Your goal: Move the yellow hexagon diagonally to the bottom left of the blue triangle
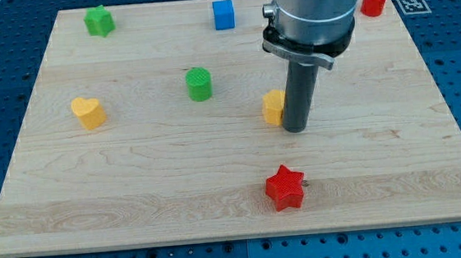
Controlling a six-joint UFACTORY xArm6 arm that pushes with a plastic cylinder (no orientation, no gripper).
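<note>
Tip (296,129) of the dark rod rests on the wooden board (136,186) right of centre, touching or just beside the right face of the yellow hexagon (274,107), which is partly covered by the rod, so only its left portion shows. No hand or jaws on this arm, only the straight rod, so there is nothing to spread, press together or pinch. Blue triangle cannot be found in the view; it may be hidden behind the arm body, cannot tell. Blue cube (223,15) sits near the view's top edge, left of the arm. Green star (99,21) at top left, red cylinder (374,1) at top right, just right of the arm housing. Green cylinder (199,84) left of the hexagon, well apart. Yellow heart (88,112) further left. Red star (284,187) below the hexagon, toward the view's bottom.
</note>
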